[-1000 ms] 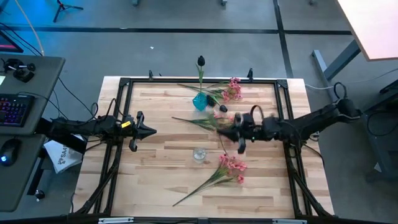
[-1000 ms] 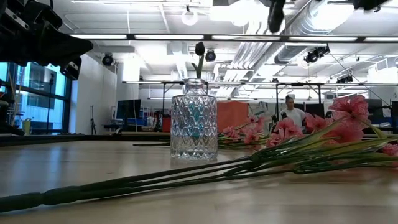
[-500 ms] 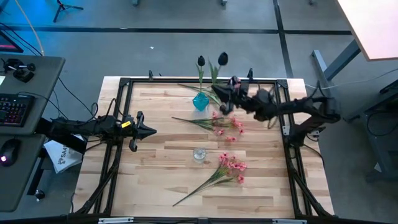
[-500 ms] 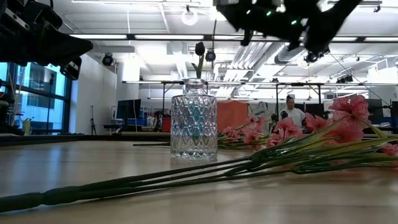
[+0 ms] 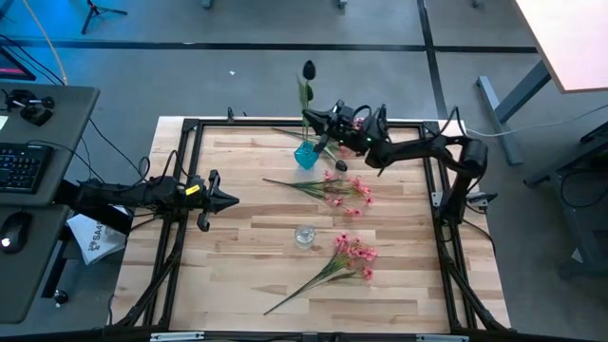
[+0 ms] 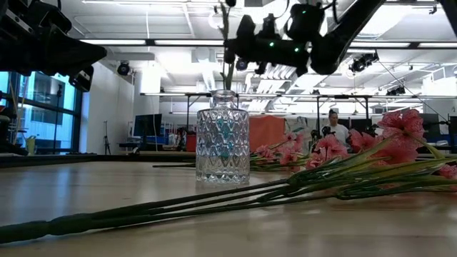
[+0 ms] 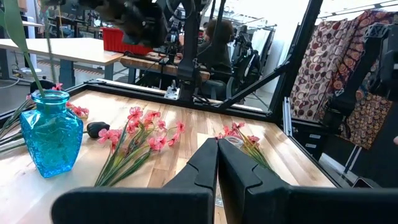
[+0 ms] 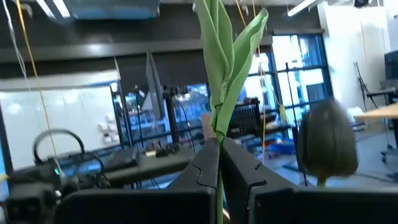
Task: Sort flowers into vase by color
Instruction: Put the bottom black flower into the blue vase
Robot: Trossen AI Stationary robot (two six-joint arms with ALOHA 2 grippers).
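While gripping a green stem point(image 8: 219, 93), right arm point(image 5: 418, 150) extends.

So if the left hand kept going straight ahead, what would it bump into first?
Probably the pink spray lying mid-table, straight ahead of the shut left hand. The hand hangs above the wood, though, so it might pass over the blossoms.
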